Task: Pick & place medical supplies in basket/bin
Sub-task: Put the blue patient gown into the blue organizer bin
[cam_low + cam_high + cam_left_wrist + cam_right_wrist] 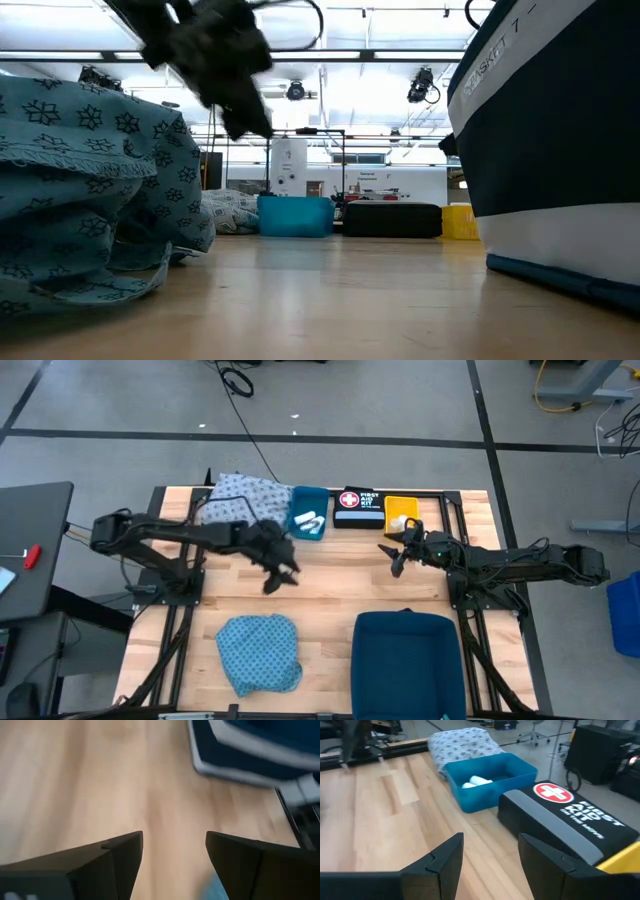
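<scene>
A whitish-blue patterned cloth [240,495] lies at the table's far left. Beside it stands a small blue bin [308,513] with white rolls [476,782] lying in it. A teal patterned cloth [260,650] lies bunched at the near left. A dark blue basket [405,660] stands at the near right. My left gripper [275,582] hangs open above bare wood at mid-table, nothing between its fingers [125,855]. My right gripper [393,560] is open and empty near the black kit [565,810].
A black first-aid box [357,508] and a yellow container [400,512] stand along the far edge, right of the blue bin. In the low view the teal cloth [80,190] and the basket [550,150] flank a stretch of bare wood at mid-table.
</scene>
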Controlling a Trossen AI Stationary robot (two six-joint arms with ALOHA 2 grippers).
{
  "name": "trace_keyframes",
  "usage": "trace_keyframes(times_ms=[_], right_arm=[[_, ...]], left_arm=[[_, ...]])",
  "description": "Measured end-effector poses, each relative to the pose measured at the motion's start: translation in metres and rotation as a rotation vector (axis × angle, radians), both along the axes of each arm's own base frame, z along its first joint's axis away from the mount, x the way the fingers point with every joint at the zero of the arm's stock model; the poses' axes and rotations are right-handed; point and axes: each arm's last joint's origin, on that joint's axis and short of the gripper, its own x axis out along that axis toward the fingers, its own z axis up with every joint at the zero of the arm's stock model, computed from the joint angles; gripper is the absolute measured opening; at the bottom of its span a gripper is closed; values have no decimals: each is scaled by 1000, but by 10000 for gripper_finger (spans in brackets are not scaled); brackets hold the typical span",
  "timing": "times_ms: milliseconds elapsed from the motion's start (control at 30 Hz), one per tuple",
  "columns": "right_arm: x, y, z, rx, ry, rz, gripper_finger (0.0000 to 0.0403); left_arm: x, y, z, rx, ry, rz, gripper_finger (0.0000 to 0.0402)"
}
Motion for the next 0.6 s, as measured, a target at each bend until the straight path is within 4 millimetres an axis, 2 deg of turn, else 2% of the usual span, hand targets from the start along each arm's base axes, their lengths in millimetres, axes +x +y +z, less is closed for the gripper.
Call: trace_keyframes(times_ms=[233, 333, 500, 600], right_arm=[[1, 2, 0, 15, -8, 56, 197], [2, 3, 0, 34, -15, 114, 197], [3, 5, 1, 63, -33, 190, 197], [3, 6, 2, 76, -41, 201, 197]], left_arm=[[-38, -55, 7, -37, 238, -107, 223], [-48, -72, 4, -37, 323, -136, 223], [-58, -81, -4, -106, 469, -197, 243], [-58, -82, -5, -173, 509, -173, 264]])
